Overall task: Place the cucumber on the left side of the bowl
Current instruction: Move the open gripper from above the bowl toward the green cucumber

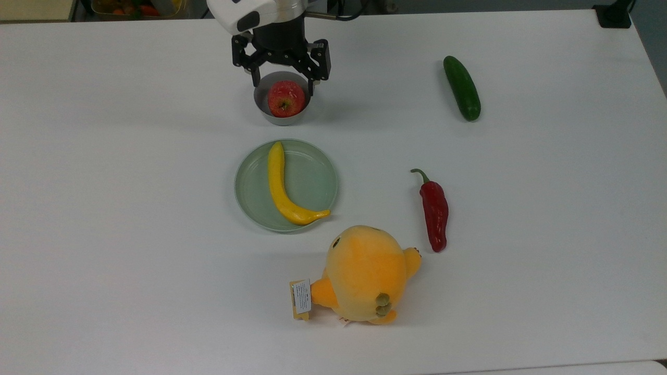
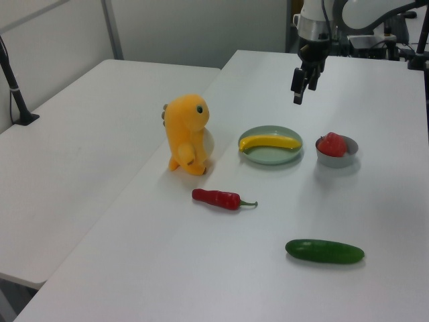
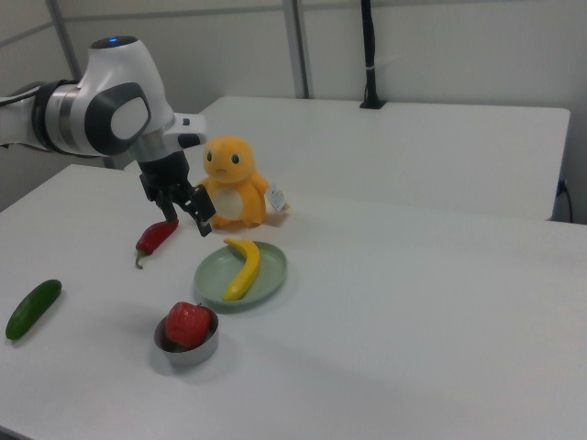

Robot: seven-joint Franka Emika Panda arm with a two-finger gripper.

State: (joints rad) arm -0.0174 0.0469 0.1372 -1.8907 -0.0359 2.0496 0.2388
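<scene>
The dark green cucumber [image 1: 461, 88] lies flat on the white table at the top view's far right, and it also shows in the left view [image 2: 325, 251] and the right view [image 3: 32, 309]. Far from it, toward the top view's left, the small grey bowl [image 1: 260, 105] holds a red apple [image 1: 285, 98]. My gripper [image 1: 283, 87] hangs open and empty in the air above the bowl's far rim. It touches nothing, as the left view [image 2: 303, 92] and the right view [image 3: 187, 220] show.
A pale green plate [image 1: 315, 182] carrying a yellow banana [image 1: 281, 187] sits just in front of the bowl. A red chili pepper [image 1: 435, 211] lies between plate and cucumber. An orange plush toy [image 1: 365, 273] stands near the table's front.
</scene>
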